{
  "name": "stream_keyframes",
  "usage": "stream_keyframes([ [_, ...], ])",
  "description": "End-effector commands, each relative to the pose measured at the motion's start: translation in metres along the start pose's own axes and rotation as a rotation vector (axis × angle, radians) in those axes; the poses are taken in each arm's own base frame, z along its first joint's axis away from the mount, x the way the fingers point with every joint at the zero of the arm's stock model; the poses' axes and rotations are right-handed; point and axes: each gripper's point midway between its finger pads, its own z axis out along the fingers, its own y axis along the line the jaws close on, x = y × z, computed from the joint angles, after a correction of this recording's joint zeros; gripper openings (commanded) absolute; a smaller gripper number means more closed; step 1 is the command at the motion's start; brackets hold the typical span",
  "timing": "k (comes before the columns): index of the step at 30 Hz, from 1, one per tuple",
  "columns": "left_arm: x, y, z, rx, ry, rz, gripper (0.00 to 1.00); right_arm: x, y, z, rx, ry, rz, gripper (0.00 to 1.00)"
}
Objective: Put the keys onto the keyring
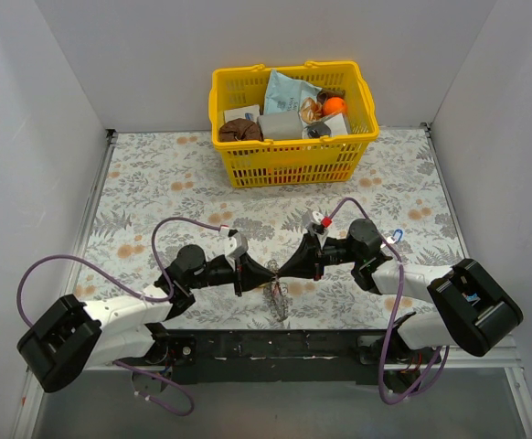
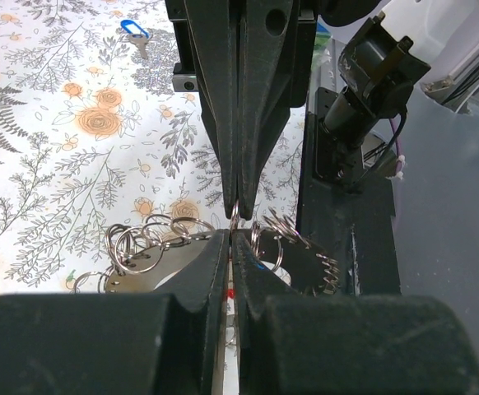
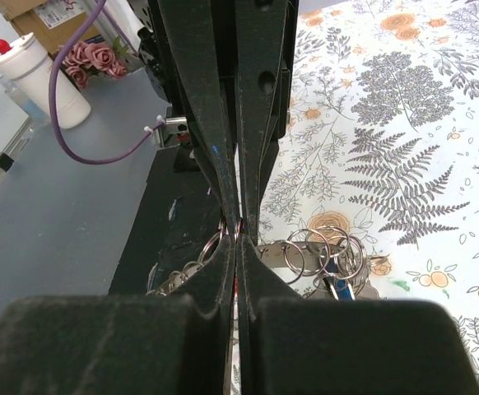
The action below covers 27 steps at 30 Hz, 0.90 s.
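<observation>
Far from done, I judge: left tool (image 2: 231, 240) and right tool (image 2: 238, 202), both pressed together, meet tip-to-tip over the flat silver-grey metal keyring (image 2: 161, 262), while a small blue-headed key (image 2: 135, 33) lies loose beyond the right tool.

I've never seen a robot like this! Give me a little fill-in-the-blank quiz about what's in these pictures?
1. The basket at the far side of the table is coloured ___.
2. The lone key lying apart on the flowered cloth has a ___ head.
3. The left gripper and right gripper meet tip to tip, both with jaws ___.

Missing words: yellow; blue; shut.
</observation>
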Motion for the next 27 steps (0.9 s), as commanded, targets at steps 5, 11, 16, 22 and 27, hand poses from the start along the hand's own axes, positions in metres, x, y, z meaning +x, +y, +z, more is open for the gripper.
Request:
stream_keyframes([
  [5, -0.033, 0.003, 0.0, -0.045, -0.091, 0.053, 0.0, -0.015, 0.011, 0.004, -0.051, -0.026, -0.054, 0.11],
  [11, -0.032, 0.005, -0.004, -0.066, -0.082, 0.071, 0.0, -0.03, 0.016, 0.003, -0.035, -0.057, -0.084, 0.46],
  [16, -0.037, 0.005, -0.01, -0.087, -0.096, 0.128, 0.0, -0.045, 0.022, 0.002, -0.023, -0.07, -0.118, 0.88],
  [22, -0.036, 0.012, -0.014, -0.131, -0.061, 0.183, 0.0, -0.064, 0.016, -0.007, 0.091, -0.083, -0.182, 0.91],
  [27, -0.041, 0.018, -0.014, -0.166, -0.013, 0.213, 0.0, -0.067, -0.003, -0.028, 0.302, -0.034, -0.206, 0.91],
])
